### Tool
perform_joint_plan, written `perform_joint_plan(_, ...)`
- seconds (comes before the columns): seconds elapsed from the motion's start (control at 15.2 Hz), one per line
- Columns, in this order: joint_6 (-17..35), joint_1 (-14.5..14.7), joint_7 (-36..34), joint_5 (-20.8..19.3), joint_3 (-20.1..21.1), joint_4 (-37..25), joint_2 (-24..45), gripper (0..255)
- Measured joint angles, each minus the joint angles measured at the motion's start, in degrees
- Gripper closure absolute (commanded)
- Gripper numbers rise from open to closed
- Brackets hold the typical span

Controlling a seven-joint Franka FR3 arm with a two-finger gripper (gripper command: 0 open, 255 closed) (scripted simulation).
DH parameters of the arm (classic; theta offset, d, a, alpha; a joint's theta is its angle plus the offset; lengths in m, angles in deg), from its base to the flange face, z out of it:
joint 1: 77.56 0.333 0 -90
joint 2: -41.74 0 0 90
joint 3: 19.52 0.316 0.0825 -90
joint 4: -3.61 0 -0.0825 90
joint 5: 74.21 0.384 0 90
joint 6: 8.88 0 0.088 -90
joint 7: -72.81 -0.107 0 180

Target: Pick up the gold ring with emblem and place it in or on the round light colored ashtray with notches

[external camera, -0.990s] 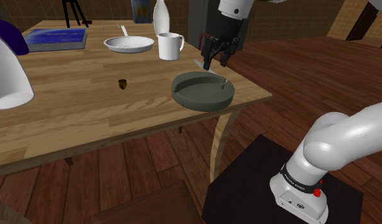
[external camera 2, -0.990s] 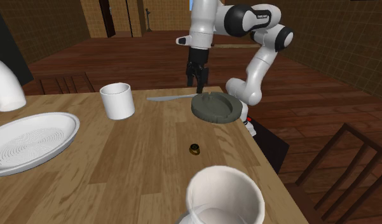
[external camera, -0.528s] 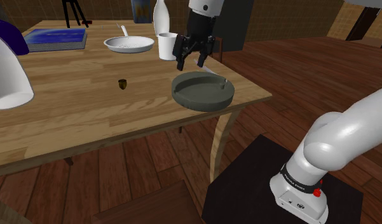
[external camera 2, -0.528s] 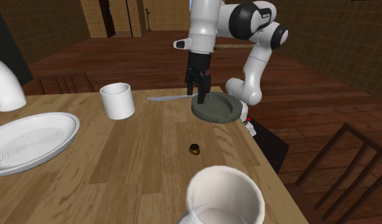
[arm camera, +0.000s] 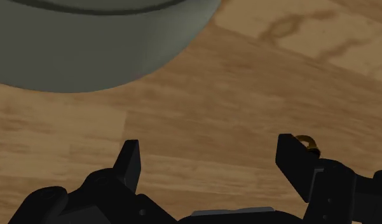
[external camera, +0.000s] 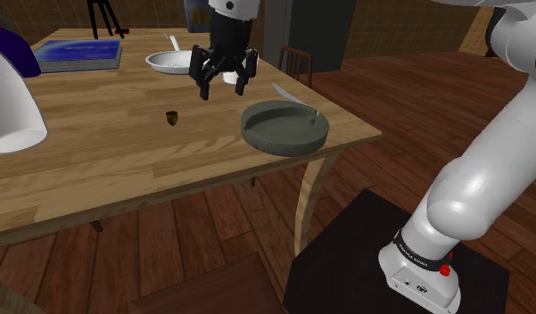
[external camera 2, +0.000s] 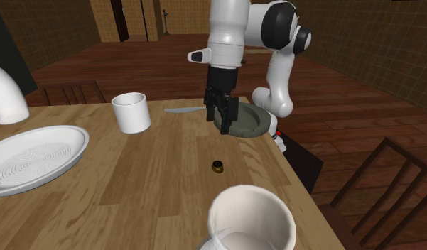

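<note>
Shoulder view: a white arm (external camera: pixel 475 178) stretches over a wooden table (external camera: pixel 123 156), and its black gripper (external camera: pixel 222 90) hangs empty at upper centre with its jaws spread apart.
The step in hand appears to be the approach. The round grey ashtray (external camera: pixel 257 138) sits centre right, near the table edge. The small gold ring (external camera: pixel 172 117) lies on bare wood left of centre, apart from both. The next move likely calls for shifting over the ring, then descending. In the wrist view the ring (arm camera: pixel 306 140) is mostly hidden behind the gripper, and its emblem is too small to make out.

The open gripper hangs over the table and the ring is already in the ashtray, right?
Not in the ashtray: the shoulder view shows the ring on the table, apart from it. The gripper is open over the table.
</note>
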Motion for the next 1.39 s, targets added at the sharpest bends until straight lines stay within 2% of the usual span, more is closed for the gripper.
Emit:
perform_joint_plan(0.26,-1.44,2.55,-5.77,-5.51,3.35,-10.55,9.93,0)
perform_joint_plan(0.53,-4.66,7.04,-10.45,-11.60,4.98,-22.74,20.06,0)
perform_joint_plan(0.73,-3.39,7.92,-11.42,-12.60,5.05,-22.85,21.64,0)
perform_joint_plan(1.06,0.41,7.60,-11.54,-12.62,4.91,-19.11,21.72,0)
perform_joint_plan(1.39,0.92,7.53,-11.53,-12.61,4.89,-18.61,21.71,0)
